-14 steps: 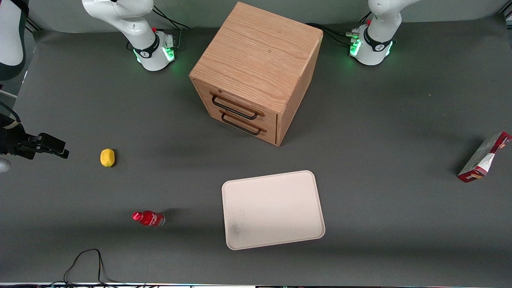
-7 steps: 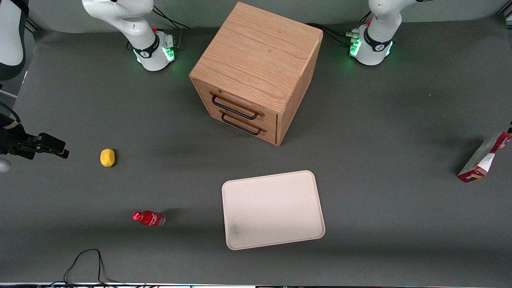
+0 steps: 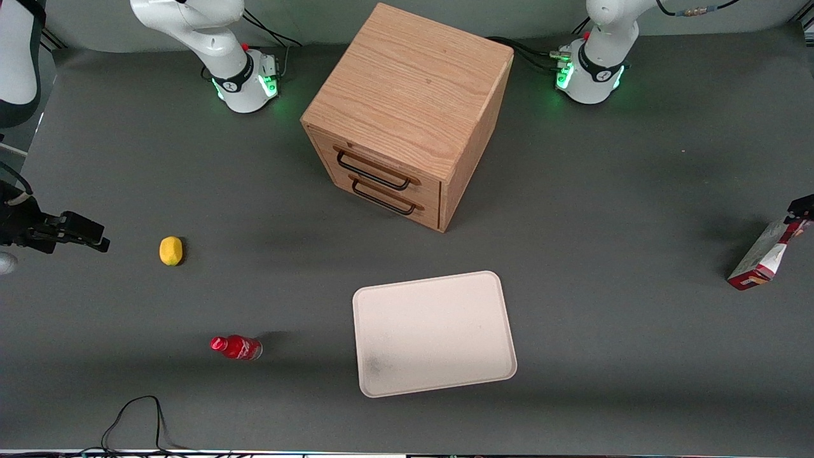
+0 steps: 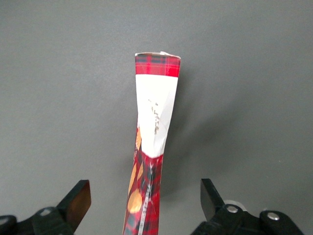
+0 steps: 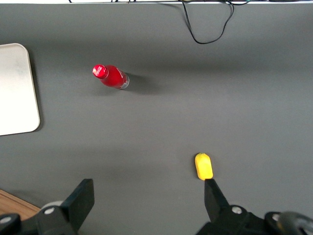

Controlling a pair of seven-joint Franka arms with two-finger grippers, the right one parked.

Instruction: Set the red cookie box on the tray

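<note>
Two task things show in the front view. The red cookie box stands tilted on the grey table, at the working arm's end, well apart from the tray. The tray lies flat on the table, nearer to the camera than the wooden cabinet, and it carries only a faint grey smudge. A small dark part of the gripper shows at the edge, just above the top end of the box. Toward the parked arm's end lie a yellow object and a small red bottle; the bottle is nearer to the camera.

From the left wrist view, the red cookie box rises between the two fingers of the gripper. The jaws stand wide apart and neither finger touches the box, so the gripper is released.

From the right wrist view, the red bottle, the yellow object and one edge of the tray rest on the table, with a black cable near the bottle.
</note>
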